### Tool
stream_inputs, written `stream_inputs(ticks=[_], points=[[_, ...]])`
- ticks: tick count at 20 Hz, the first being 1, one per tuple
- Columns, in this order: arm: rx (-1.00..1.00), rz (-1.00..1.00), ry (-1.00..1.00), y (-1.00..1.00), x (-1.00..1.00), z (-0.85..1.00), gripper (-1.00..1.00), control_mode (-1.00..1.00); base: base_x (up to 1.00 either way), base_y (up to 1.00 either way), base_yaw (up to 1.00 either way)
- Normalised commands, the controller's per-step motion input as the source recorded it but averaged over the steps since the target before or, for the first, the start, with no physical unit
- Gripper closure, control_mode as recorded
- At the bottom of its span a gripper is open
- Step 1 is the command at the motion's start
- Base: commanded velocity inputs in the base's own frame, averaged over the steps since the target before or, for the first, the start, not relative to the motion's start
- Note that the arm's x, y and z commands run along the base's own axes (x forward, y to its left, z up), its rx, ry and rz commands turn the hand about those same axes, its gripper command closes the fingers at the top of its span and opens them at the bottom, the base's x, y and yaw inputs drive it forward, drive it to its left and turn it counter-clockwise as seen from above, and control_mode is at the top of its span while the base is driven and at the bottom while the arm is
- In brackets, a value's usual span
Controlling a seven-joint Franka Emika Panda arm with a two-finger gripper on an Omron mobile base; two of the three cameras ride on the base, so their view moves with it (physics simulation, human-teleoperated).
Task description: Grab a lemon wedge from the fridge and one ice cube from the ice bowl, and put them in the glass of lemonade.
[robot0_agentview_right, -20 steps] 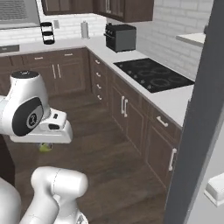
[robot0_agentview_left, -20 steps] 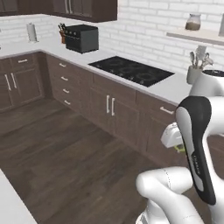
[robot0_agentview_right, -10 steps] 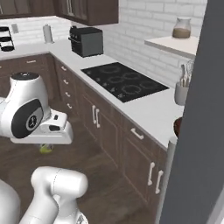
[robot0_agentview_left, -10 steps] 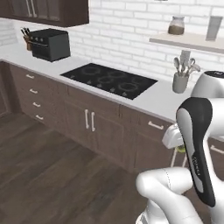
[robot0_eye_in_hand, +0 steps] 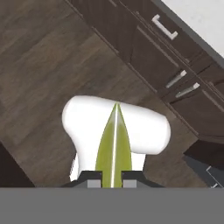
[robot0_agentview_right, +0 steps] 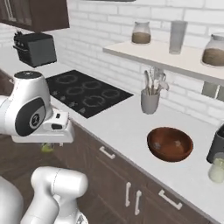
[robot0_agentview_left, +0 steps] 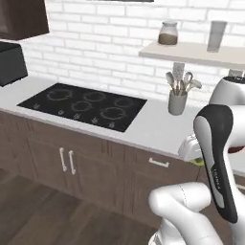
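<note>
Holding the yellow-green lemon wedge (robot0_eye_in_hand: 114, 146) is the job right now. In the hand view the wedge stands at the bottom middle of the frame, thin edge up, pinched between the two small dark fingers (robot0_eye_in_hand: 92, 176), which are closed tight on it. In the right base view a bit of the wedge peeks out under the white gripper (robot0_agentview_right: 47, 148) at the left of the frame, low over the dark wooden floor (robot0_eye_in_hand: 39, 65).

The small clear glass of pale lemonade (robot0_agentview_right: 216, 169) sits at the far right edge of the right base view, on the white worktop (robot0_agentview_right: 131, 131). Just left of it is the wide, round, dark reddish-brown wooden ice bowl (robot0_agentview_right: 170, 144). I cannot make out an ice cube inside it from here. A grey cup of kitchen tools (robot0_agentview_right: 150, 99) stands further back, and the flat black cooktop (robot0_agentview_left: 83, 104) is at the left.

To do this step well, I think the arm should keep its squeeze steady, lift the wedge up above the worktop edge, and carry it right, passing over the bowl. It should let go when the wedge is right over the glass, and low, so nothing splashes or tips.
</note>
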Motion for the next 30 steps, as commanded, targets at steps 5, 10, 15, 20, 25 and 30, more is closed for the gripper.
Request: stream_inputs(ticks=[5, 10, 15, 20, 25, 30], points=[[0.0, 0.0, 0.0, 0.0, 0.0, 0.0, 1.0, 1.0, 0.33, -0.06, -0.76], [0.0, 0.0, 0.0, 0.0, 0.0, 0.0, 1.0, 1.0, 0.16, -0.28, -0.78], [0.0, 0.0, 0.0, 0.0, 0.0, 0.0, 1.0, 1.0, 0.61, -0.1, -0.62], [0.0, 0.0, 0.0, 0.0, 0.0, 0.0, 1.0, 1.0, 0.93, -0.08, -0.46], [0.0, 0.0, 0.0, 0.0, 0.0, 0.0, 1.0, 1.0, 0.71, -0.22, -0.27], [0.0, 0.0, 0.0, 0.0, 0.0, 0.0, 1.0, 1.0, 0.22, -0.38, -0.32]])
